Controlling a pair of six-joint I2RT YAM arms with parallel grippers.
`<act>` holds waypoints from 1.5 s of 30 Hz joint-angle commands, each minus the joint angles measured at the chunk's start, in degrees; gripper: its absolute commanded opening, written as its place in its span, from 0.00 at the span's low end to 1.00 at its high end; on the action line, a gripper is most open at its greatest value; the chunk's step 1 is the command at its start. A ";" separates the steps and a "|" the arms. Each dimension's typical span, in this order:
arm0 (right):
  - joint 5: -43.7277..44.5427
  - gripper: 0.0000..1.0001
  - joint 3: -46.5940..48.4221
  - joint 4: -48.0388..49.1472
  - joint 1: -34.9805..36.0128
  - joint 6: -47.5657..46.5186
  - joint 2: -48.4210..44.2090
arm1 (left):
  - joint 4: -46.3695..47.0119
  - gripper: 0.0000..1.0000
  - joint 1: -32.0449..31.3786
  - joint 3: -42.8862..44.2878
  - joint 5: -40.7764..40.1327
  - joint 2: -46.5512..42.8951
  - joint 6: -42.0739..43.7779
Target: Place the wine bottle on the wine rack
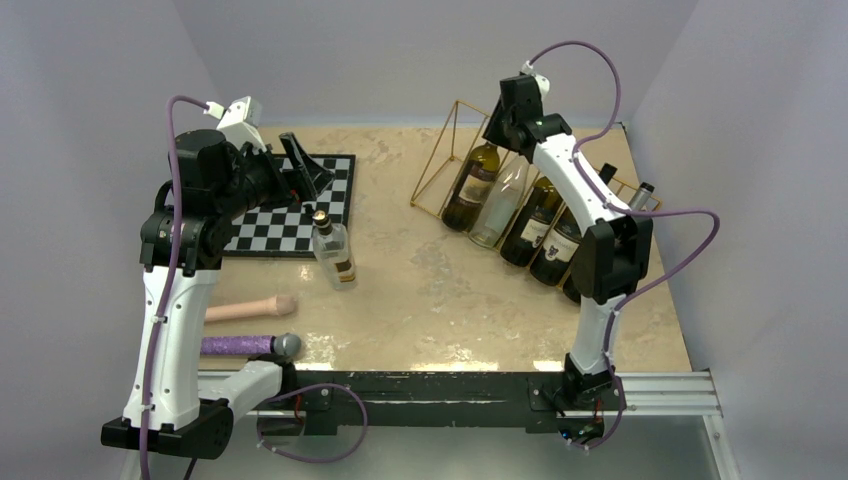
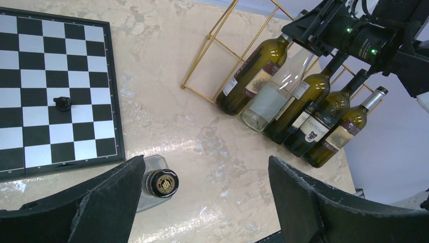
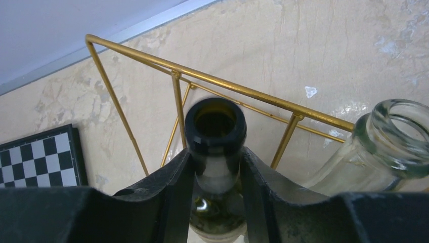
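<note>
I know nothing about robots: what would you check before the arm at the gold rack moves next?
1. Right end effector opening around green bottle neck: ok.
2. Green bottle lying in a wine rack slot: ok.
3. Clear bottle apart from that end effector: ok.
4. Left end effector open, empty: ok.
5. Small bottle upright on table, away from rack: ok.

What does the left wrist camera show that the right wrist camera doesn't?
Only the left wrist: the open left gripper, a capped bottle standing upright by one finger, a black chess piece, and five bottles on the gold rack. Only the right wrist: the green bottle's open mouth, its neck between the right gripper's opening fingers. Both: the rack, the chessboard, the clear bottle.
</note>
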 commanded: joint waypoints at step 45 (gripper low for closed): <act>-35.03 0.99 -17.99 28.38 31.59 -27.91 -27.52 | -0.59 0.95 -0.22 5.10 -20.48 -5.34 4.28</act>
